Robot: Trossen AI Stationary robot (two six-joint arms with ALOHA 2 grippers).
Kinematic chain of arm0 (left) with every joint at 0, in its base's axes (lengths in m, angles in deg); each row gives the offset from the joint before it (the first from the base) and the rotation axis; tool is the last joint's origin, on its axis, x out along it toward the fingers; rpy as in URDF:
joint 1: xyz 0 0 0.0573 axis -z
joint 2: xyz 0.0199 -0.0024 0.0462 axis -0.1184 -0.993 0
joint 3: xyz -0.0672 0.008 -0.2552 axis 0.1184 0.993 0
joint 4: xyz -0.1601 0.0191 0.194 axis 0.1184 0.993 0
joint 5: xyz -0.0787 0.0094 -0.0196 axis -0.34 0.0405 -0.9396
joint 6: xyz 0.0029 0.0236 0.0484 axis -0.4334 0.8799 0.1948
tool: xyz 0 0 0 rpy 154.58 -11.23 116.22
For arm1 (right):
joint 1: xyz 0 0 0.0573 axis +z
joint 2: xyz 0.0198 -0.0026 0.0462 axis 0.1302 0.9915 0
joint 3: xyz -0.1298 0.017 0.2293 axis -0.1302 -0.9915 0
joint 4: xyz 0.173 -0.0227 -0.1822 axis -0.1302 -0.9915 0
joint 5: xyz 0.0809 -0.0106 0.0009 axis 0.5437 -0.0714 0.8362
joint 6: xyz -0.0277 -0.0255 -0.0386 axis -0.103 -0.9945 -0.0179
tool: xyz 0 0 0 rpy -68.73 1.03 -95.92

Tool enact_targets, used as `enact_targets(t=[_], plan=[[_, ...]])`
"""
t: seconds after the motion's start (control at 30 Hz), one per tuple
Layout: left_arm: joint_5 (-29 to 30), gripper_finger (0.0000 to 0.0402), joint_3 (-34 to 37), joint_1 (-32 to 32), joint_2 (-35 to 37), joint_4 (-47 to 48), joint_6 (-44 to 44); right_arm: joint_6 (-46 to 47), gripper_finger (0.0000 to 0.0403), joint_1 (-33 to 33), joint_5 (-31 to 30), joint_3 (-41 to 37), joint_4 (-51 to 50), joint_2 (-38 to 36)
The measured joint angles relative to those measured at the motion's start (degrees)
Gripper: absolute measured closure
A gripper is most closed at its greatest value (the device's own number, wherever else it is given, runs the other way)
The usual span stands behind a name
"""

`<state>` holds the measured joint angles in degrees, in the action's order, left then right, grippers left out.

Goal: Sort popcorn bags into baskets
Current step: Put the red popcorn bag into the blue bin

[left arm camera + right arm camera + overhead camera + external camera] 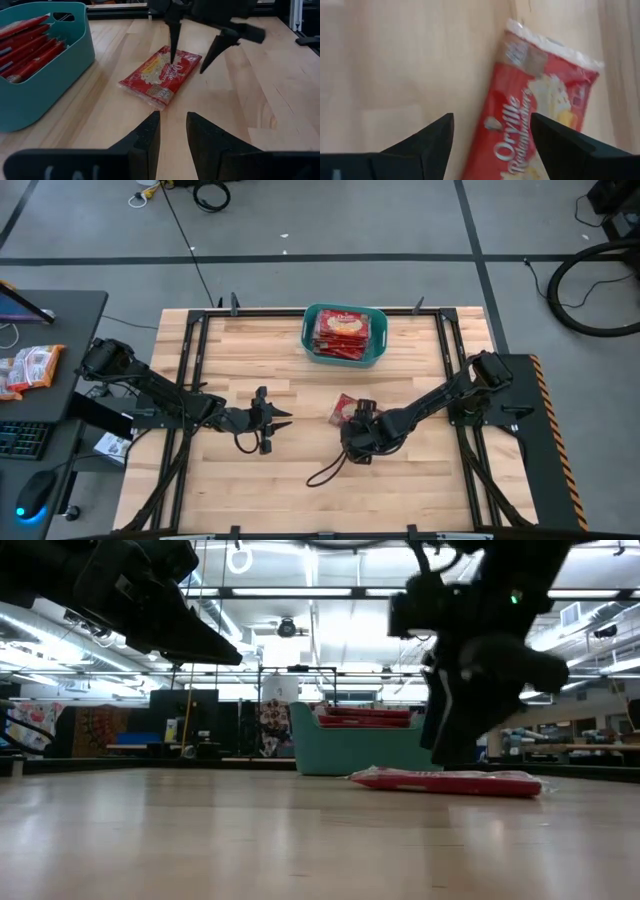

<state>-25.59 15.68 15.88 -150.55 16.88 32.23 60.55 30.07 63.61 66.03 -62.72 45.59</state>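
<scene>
One red popcorn bag lies flat on the wooden table, also seen in the left wrist view and the low view. My right gripper stands open right over it, pointing steeply down. One finger is over the bag's top face and the other above the table beside the bag's edge. The teal basket stands at the far middle of the table with several popcorn bags stacked in it. My left gripper waits open with a narrow gap to the bag's left, holding nothing. My right gripper comes at the loose bag from above with open fingers. One fingertip is over the bag's top face. I cannot tell whether it touches. The bag lies flat on the table.
A black cable loop hangs from the right arm. Black rails run along the table's left and right sides. A desk at the left carries a keyboard, a mouse and more red packets.
</scene>
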Motion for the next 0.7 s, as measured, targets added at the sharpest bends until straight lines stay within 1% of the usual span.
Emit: enact_targets(t=[0.1,0.27,0.43,0.57,0.7], plan=[[0.0,0.0301,0.0,0.0,0.0,0.0,0.0,0.04,0.0133,-0.28,-1.17,-2.33,0.11,-0.03],[-0.02,0.0301,0.0,0.0,0.0,-0.01,0.0,0.46,0.0137,-1.33,0.31,-6.2,4.19,-0.03],[-0.02,0.0301,0.0,0.0,0.0,0.0,0.0,0.48,0.0149,-1.36,-0.05,-8.78,7.15,-0.44],[-0.02,0.0301,0.0,0.0,0.0,0.0,0.0,0.06,0.0177,-1.38,0.19,-9.6,7.49,-0.44],[-0.02,0.0301,0.0,0.0,0.0,0.0,0.0,-2.43,0.0227,-1.36,0.44,-9.14,6.88,-0.31]])
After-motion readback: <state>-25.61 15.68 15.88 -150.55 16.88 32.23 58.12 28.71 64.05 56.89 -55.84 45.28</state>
